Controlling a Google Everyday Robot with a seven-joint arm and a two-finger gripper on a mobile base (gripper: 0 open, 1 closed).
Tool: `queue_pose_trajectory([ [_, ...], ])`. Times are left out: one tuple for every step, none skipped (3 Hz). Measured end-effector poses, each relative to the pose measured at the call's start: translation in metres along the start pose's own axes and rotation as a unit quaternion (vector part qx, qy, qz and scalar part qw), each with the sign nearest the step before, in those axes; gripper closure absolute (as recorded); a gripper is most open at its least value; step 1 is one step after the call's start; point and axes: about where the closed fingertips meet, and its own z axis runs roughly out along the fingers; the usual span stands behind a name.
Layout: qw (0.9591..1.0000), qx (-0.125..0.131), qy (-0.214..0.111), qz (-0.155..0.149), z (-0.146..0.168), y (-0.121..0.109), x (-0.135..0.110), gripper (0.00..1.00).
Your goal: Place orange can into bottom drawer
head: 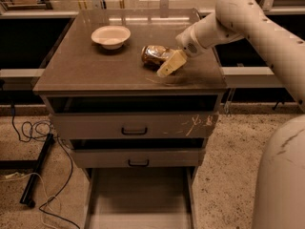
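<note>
Can [155, 55]: is lying on its side on the cabinet top [81, 70], right of the bowl [110, 36], gripper [167, 66] sitting against its right end, apart or clamped I cannot tell; bottom drawer [138, 202] is standing open, so lifting and lowering are seemingly remaining.

Dim, warm amber light from overhead. Gripper [169, 64] is over the right of the cabinet top [81, 68], against the orange can [153, 54], which shows silvery glints. Glare streaks [143, 19] lie behind the gripper on the far edge; a soft shadow [167, 80] below it; drawer gaps [128, 104] near black.
</note>
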Motion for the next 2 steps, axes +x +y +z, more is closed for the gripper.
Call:
queue_pose_trajectory([
  [1.0,-0.001,-0.001,0.001,0.0013,0.0005,-0.0002,0.15],
  [1.0,-0.001,-0.001,0.001,0.0014,0.0005,-0.0002,0.38],
])
